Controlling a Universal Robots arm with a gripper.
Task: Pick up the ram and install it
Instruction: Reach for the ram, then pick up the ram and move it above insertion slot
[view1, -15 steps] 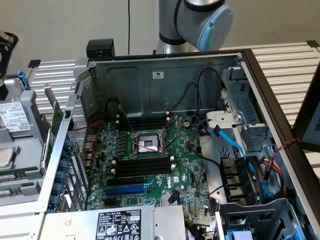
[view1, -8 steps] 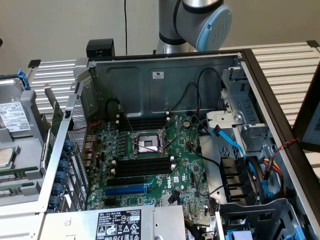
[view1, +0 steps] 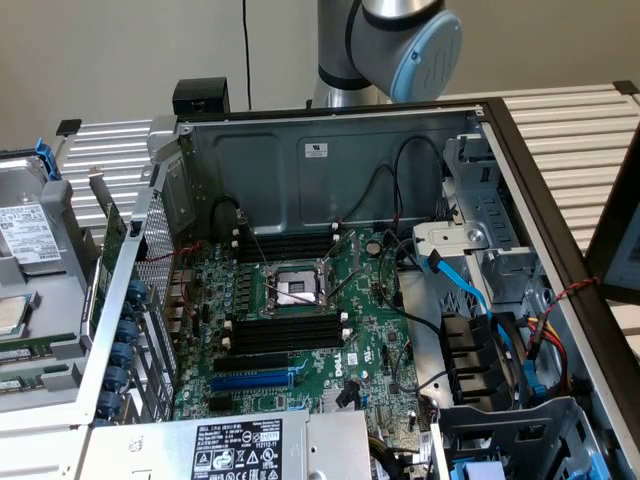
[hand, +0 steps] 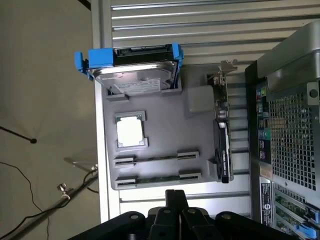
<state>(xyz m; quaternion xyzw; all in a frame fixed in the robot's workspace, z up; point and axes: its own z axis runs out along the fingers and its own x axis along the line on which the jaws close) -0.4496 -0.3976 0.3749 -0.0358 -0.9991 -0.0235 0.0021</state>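
The open computer case (view1: 330, 160) lies on the slatted desk (hand: 200, 20), its motherboard (view1: 370, 330) showing bare black memory slots (view1: 285, 330). Beside the case, a grey tray (hand: 165, 130) holds the ram (hand: 155, 178) on its thin edge between two end clips, nearest the tool (hand: 176, 197). A second stick (hand: 156, 157) sits parallel, just beside it. The ram's long axis runs along the tray's near edge, one end towards the graphics card (hand: 223, 135). It is probably light, stiff and fragile, best pinched mid-length across its flat faces. The tool appears closed on nothing.
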